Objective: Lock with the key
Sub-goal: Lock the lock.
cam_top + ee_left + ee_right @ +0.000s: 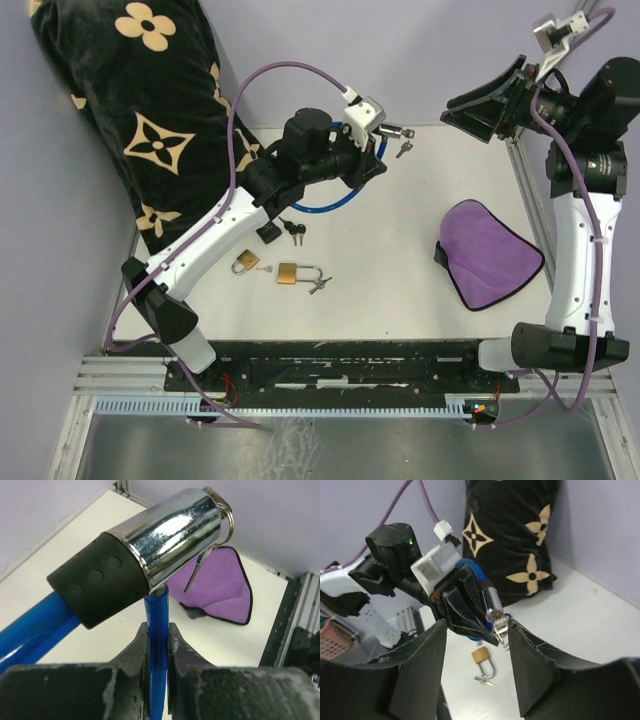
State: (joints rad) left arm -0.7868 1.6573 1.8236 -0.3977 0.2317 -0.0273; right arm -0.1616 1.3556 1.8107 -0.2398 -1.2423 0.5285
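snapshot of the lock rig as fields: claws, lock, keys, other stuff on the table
left claw: shut on blue cable lock, gripping the cable close to its chrome end
right claw: open, empty, facing the lock's chrome end
keys: hang on a ring at that chrome end
table: two brass padlocks, purple cloth

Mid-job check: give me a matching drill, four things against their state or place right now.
1. left hand
2. right hand
3. cloth
4. pillow

A. open, holding nothing
B. propped in the far left corner
C. shut on the blue cable
D. lying flat on the table, right side

Pairs: 1-C, 2-A, 3-D, 4-B
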